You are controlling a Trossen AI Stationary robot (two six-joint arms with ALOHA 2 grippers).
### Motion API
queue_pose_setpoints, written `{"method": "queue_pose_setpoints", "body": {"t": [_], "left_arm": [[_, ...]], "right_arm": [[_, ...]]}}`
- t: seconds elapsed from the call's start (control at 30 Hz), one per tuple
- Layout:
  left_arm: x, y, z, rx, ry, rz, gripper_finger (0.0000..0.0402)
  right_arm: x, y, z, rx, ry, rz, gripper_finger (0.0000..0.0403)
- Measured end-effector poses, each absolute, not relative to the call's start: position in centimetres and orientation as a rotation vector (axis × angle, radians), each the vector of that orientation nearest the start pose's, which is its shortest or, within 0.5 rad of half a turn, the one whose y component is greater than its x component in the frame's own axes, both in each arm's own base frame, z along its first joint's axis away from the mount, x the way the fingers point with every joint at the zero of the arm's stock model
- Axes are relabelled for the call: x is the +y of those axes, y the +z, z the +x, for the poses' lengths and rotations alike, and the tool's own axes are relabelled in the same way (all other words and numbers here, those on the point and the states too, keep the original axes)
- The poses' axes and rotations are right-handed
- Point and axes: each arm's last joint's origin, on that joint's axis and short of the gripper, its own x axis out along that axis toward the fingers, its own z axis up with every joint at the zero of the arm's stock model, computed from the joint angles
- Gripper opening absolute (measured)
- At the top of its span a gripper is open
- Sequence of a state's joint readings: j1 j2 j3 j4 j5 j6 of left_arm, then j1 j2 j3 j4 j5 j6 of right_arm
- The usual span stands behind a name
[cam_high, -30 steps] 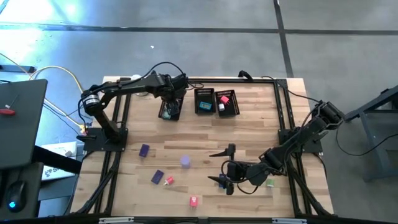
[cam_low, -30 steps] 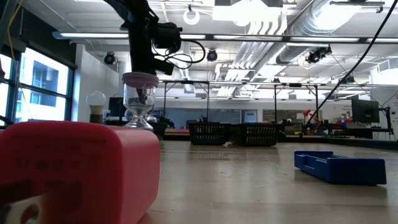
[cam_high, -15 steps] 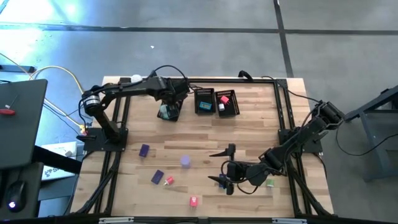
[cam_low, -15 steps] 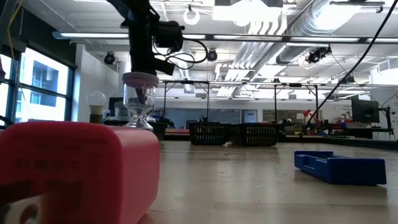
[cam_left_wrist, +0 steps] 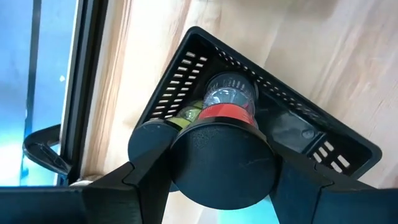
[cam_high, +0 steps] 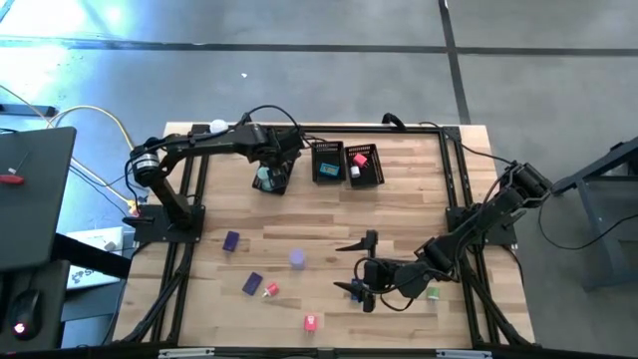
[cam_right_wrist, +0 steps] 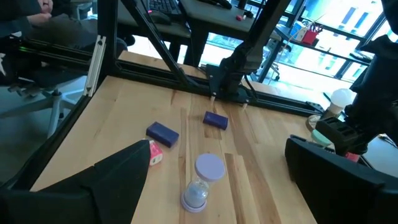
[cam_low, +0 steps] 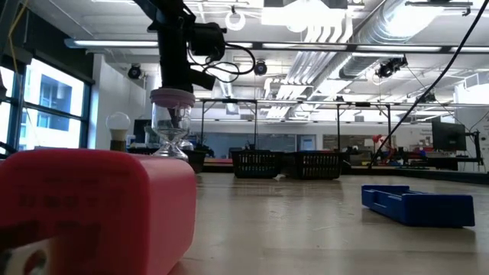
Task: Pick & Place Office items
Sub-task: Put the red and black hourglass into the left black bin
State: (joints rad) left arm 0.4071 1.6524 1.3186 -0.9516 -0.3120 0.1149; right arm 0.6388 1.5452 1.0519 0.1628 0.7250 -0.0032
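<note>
Left gripper [cam_left_wrist: 224,158] jaws clamped on hourglass [cam_left_wrist: 227,106] — long axis pointing straight down into leftmost basket [cam_left_wrist: 186,68], release spot directly below. Right gripper [cam_high: 361,267] jaws wide, empty, well apart from that basket.

From my station I see a grey concrete floor [cam_high: 299,70] crossed by dark seams around the wooden table [cam_high: 299,224]. Beyond it, ceiling ducts [cam_low: 382,30], strip lights [cam_low: 328,11] and a bright window [cam_low: 57,107] show.
</note>
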Motion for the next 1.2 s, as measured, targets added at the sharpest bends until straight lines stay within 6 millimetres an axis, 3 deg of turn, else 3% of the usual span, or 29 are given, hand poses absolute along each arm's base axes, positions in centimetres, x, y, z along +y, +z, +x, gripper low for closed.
{"method": "queue_pose_setpoints", "body": {"t": [0.53, 1.2], "left_arm": [[13.49, 25.25, 29.38, 1.29, 0.476, -0.015, 0.0215], [13.35, 25.36, 29.77, 1.277, 0.413, 0.067, 0.0215]], "right_arm": [[18.92, 27.51, 28.61, 0.259, -0.061, -0.197, 0.0364], [18.91, 27.49, 28.61, 0.26, -0.061, -0.199, 0.0364]]}}
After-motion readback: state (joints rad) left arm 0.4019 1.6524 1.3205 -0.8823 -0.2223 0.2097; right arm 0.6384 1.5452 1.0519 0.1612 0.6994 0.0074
